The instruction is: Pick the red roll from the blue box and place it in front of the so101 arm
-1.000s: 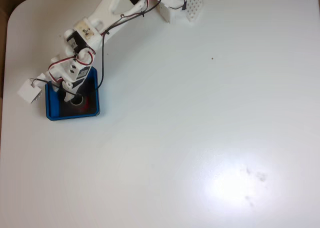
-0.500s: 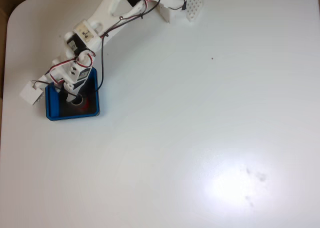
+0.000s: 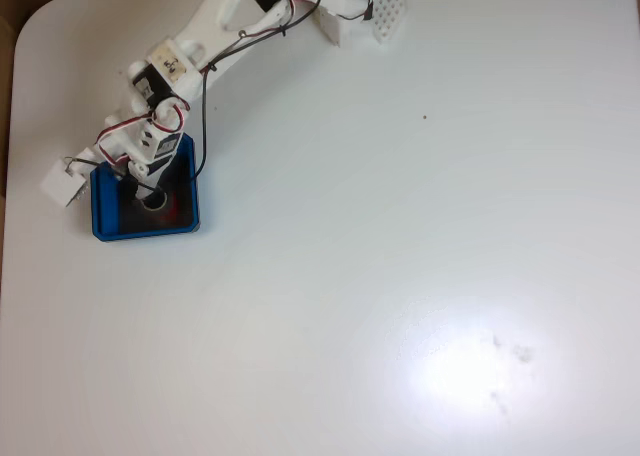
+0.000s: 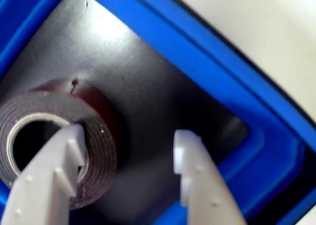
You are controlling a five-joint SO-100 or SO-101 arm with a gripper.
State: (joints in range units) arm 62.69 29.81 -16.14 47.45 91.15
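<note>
Wrist view resolves the grasp: gripper (image 4: 128, 151) is spread open, left finger (image 4: 54, 175) over the rim of the red roll (image 4: 96, 136) at its core hole, right finger on the bare black floor beside it; whether the finger touches the roll is unclear. Fixed view gives layout instead: so101 arm (image 3: 190, 61) reaches from top edge down into the blue box (image 3: 146, 231) at far left. Roll lies flat inside the box (dark reddish-brown winding, pale inner ring). White table (image 3: 400, 276), glare patch lower right.
</note>
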